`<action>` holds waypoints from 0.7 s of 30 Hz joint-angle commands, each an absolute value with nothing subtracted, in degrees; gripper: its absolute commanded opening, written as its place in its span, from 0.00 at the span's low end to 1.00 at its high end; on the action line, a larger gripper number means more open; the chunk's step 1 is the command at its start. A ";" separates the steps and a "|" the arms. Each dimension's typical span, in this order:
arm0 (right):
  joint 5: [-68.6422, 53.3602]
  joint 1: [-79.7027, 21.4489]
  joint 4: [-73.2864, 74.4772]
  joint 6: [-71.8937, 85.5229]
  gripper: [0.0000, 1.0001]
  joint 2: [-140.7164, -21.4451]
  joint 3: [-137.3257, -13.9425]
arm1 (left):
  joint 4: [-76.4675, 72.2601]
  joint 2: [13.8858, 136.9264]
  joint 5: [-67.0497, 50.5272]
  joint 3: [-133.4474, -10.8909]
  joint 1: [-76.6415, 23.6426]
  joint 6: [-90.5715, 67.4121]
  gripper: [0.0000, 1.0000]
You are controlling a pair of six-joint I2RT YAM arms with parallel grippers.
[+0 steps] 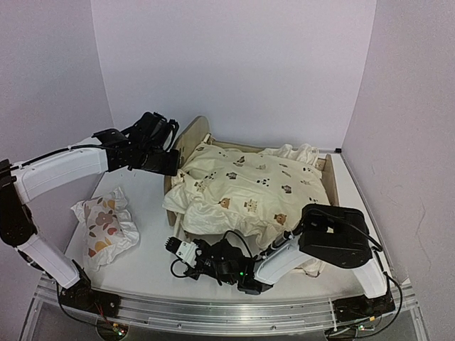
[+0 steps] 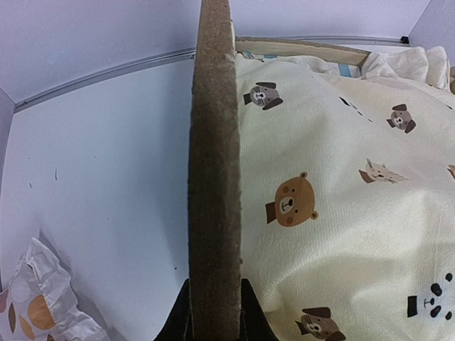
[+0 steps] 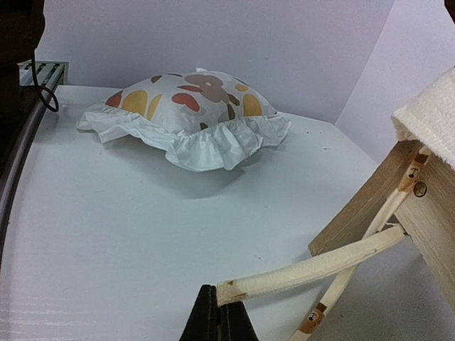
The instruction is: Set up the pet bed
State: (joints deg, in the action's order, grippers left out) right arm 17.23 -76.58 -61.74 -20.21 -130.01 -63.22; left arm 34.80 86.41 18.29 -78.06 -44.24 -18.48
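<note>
The pet bed (image 1: 190, 135) of light wood stands at mid table, headboard to the left. The cream animal-print cushion (image 1: 245, 188) lies rumpled over it and hides the base. My left gripper (image 1: 168, 155) is shut on the headboard's edge (image 2: 213, 177), one finger (image 2: 252, 309) on each side. My right gripper (image 1: 175, 246) sits low at the bed's near left corner, shut on the end of a cream cushion tie (image 3: 313, 268). The tie runs back to the wooden frame (image 3: 370, 213). The white pillow (image 1: 105, 226) with orange-brown prints lies on the table left of the bed.
The pillow (image 3: 188, 117) lies on the table beyond the right gripper (image 3: 219, 316), and its corner (image 2: 35, 305) shows in the left wrist view. White walls close the back and sides. A metal rail (image 1: 213, 309) runs along the near edge.
</note>
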 commanded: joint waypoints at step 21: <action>15.71 -78.63 -59.15 -15.91 0.00 -129.79 -59.77 | 14.92 77.07 18.59 -62.28 -44.55 -17.61 0.14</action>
